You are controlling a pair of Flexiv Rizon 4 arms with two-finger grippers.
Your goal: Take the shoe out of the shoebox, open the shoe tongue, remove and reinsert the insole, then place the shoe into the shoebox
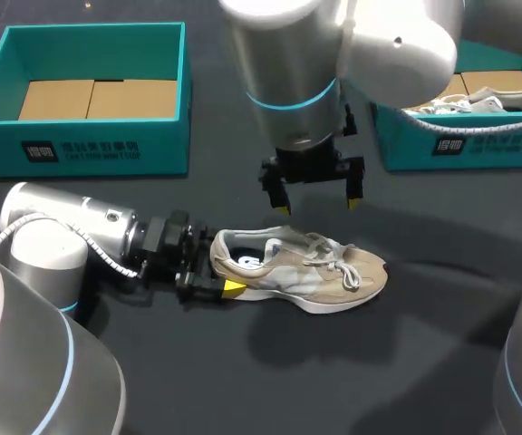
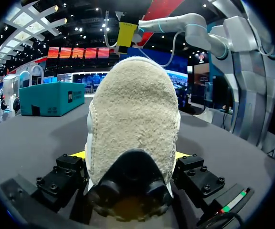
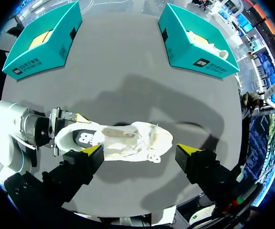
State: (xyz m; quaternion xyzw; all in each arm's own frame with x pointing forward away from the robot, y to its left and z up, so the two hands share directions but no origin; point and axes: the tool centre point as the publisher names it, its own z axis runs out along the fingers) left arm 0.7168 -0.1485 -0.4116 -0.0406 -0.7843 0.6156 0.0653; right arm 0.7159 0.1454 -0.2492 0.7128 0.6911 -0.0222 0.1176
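Head view: finds shoe [image 1: 297, 270] out of shoebox [image 1: 98, 149], lying midway between worktop's side edges, heel clamped in left end effector [image 1: 220, 288]. Notes right end effector [image 1: 315, 195] above, spread, empty. Judges tongue, insole and reboxing steps outstanding.

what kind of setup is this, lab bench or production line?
Probably a tabletop shoe-handling station, not a line: a dark table, two teal shoeboxes at its back, and one beige sneaker in front of them, its heel held in the left gripper.

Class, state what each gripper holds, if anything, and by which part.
The left gripper clamps the shoe by its heel, a finger on each side. The right gripper hangs open above it, holding nothing.
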